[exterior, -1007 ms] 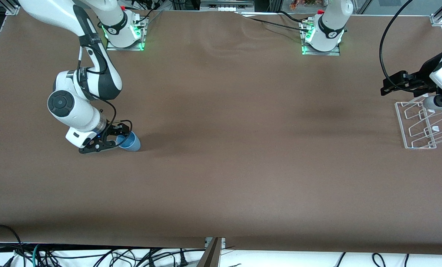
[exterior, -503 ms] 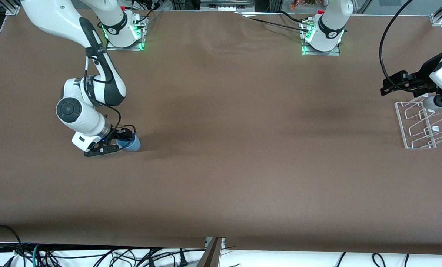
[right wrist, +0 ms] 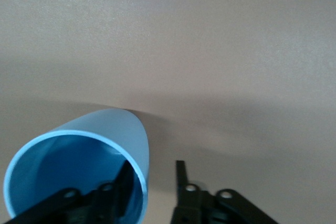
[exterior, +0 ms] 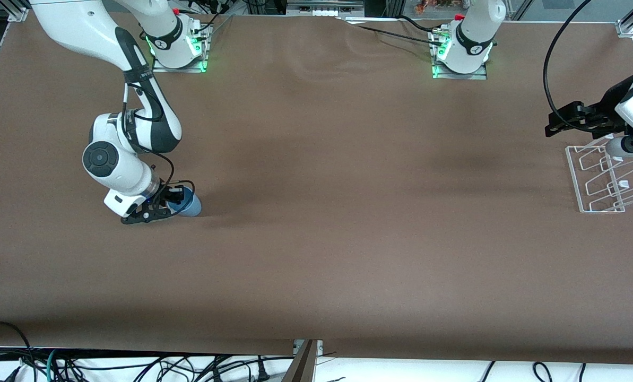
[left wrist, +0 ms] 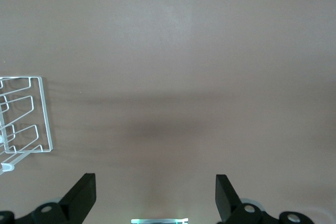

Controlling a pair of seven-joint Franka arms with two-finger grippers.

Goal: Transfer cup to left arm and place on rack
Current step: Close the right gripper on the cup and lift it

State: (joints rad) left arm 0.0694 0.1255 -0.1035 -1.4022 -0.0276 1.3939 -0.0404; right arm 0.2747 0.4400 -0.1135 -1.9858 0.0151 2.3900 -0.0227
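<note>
Blue cup (exterior: 188, 203), well apart from the rack (exterior: 603, 180), now straddled at its wall by the lowered right gripper (exterior: 159, 204), fingers not yet closed; left gripper (exterior: 557, 123) waits spread beside the rack.

No text, label, brand, number or sign can be read in any view.

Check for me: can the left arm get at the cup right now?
Probably not: the cup sits at the right arm's end with the right gripper straddling its rim, while the left gripper hangs by the rack.

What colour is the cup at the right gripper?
Light blue cup, plain inside and out; the right wrist view shows it best.
</note>
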